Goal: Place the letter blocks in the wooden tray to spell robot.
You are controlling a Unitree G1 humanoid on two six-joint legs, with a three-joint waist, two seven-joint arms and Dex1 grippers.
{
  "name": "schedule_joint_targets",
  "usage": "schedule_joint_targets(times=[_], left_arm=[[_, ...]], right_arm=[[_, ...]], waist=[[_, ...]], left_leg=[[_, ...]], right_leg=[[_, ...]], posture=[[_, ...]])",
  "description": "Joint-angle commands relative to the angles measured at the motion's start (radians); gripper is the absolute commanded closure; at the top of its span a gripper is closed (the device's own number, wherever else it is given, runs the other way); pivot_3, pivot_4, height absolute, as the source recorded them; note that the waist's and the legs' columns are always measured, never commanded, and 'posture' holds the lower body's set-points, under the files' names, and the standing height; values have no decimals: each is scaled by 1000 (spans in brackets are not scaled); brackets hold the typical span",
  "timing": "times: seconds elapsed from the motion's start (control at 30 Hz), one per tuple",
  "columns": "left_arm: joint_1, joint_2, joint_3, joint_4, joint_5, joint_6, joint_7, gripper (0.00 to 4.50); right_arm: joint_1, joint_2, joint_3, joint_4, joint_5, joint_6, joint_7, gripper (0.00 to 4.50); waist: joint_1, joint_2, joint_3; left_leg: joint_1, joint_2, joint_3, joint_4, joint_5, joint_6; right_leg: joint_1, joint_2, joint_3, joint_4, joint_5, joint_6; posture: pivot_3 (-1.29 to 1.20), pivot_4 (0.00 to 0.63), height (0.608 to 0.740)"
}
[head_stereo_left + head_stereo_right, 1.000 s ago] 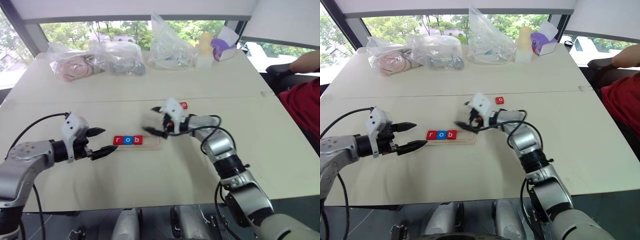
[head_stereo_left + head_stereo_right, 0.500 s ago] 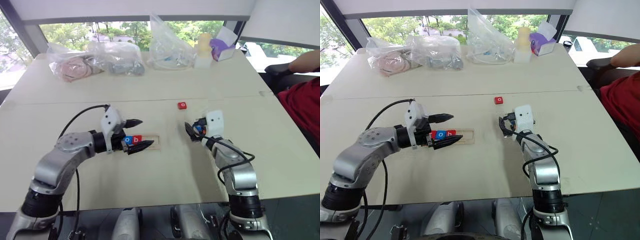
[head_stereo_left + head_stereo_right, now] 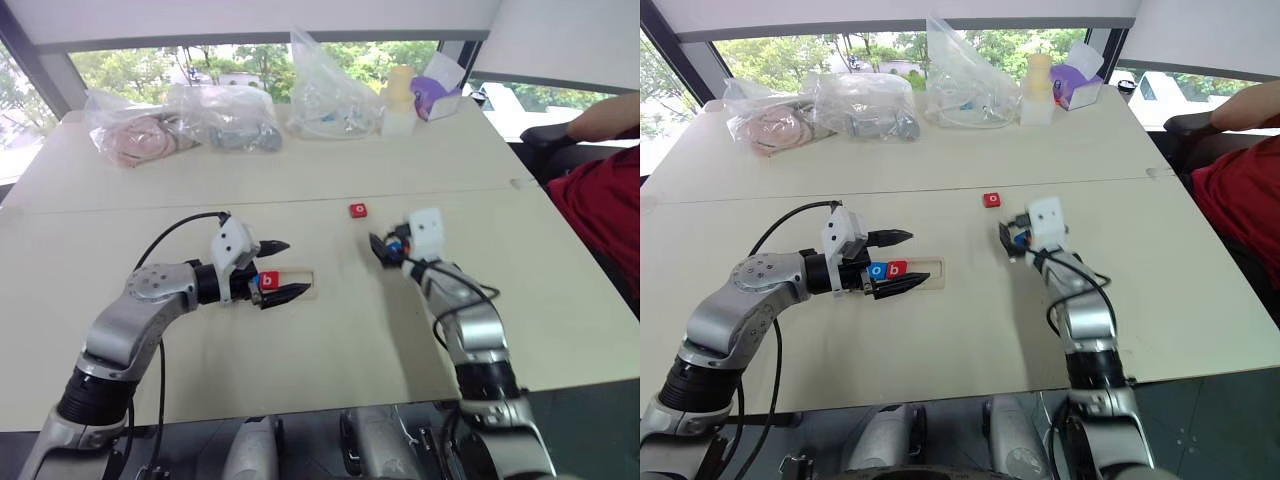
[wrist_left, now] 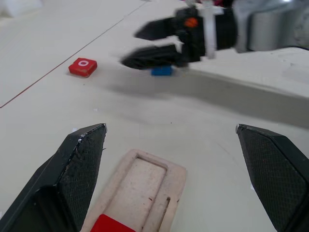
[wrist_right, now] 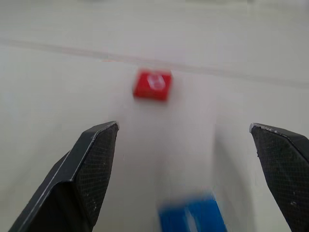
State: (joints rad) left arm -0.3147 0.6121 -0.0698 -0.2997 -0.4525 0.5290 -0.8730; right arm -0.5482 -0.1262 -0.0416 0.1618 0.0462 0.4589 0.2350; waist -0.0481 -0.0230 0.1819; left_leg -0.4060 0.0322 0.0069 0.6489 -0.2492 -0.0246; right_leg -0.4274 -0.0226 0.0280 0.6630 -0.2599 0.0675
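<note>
- The long, narrow pale-wood tray (image 3: 902, 275) lay on the beige table (image 3: 940, 330), left of its middle and well back from the near edge; we judged this placed the tray within the left arm's reach.
- In the tray we could see a blue square tile with a white "o" (image 3: 877, 270) and a red square tile with a white "b" (image 3: 897, 269) side by side. The tile that would begin the word was hidden behind the left wrist. The two slots at the tray's right end were bare, so the word was not yet complete.
- The left gripper (image 3: 906, 259) hung over the tray with its two black fingers spread wide, one on each long side, and it held nothing. We judged that this hand was there to steady or align the row.
- A red square tile with a white "o" (image 3: 359, 210) lay alone near the table's middle, just short of the seam toward the far edge.
- A small blue tile (image 4: 161, 71), its letter too blurred to read, lay on the table just below the right gripper (image 3: 379, 248), between its fingertips.
- The right gripper's jaws stood fully apart and gripped nothing. We judged that it faced the two loose tiles in order to fetch one next, most likely the red "o".
</note>
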Motion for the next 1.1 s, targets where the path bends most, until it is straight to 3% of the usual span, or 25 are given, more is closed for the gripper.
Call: schedule_joint_targets(times=[0.03,0.43,0.53,0.63,0.7,0.8,0.9,1.03,1.1], left_arm=[[-10,7,32,1,15,-31,14,0],[-29,24,113,19,36,-39,68,0],[-26,25,110,15,39,-39,76,0],[-26,27,109,14,41,-39,81,0],[-28,27,108,14,44,-39,82,0],[-32,24,104,13,47,-37,82,0],[-34,24,86,-14,36,-18,66,0],[-17,41,52,-79,19,14,26,0],[0,54,28,-104,17,20,4,0]], right_arm=[[-126,19,-5,228,2,-100,-16,59],[-445,36,-34,843,-11,-309,-113,59],[-473,41,-40,911,-10,-337,-125,934],[-484,47,-33,940,-20,-345,-133,2569],[-486,50,-31,946,-22,-348,-134,3280],[-480,51,-33,930,-24,-355,-138,3236],[-442,39,-24,785,-22,-350,-120,3236],[-187,29,2,140,29,-36,-90,3236],[-35,65,-3,-170,90,223,-125,3236]], waist=[[3,0,0],[2,0,0],[2,0,0],[3,0,0],[3,0,0],[3,0,0],[3,0,0],[11,1,0],[12,1,0]], left_leg=[[0,0,0,0,0,0],[-2,0,0,-1,0,0],[-2,0,0,-1,0,0],[-2,0,0,-1,0,0],[-2,0,-1,-1,0,0],[-2,0,-1,-1,0,0],[-2,0,-1,-1,0,0],[-3,1,-6,-2,0,0],[-4,0,-8,-2,0,0]], right_leg=[[0,0,-1,0,0,0],[0,-4,-2,-1,0,1],[0,-3,-2,0,0,0],[0,-4,-2,0,0,1],[0,-4,-2,0,0,1],[0,-4,-2,0,0,1],[0,-4,-2,0,0,1],[-1,-5,-2,0,0,1],[-1,-5,-2,-1,-1,2]], posture=[[0,150,740],[0,150,740],[0,150,740],[0,150,740],[0,150,740],[0,150,740],[0,150,740],[0,150,740],[0,150,740]])
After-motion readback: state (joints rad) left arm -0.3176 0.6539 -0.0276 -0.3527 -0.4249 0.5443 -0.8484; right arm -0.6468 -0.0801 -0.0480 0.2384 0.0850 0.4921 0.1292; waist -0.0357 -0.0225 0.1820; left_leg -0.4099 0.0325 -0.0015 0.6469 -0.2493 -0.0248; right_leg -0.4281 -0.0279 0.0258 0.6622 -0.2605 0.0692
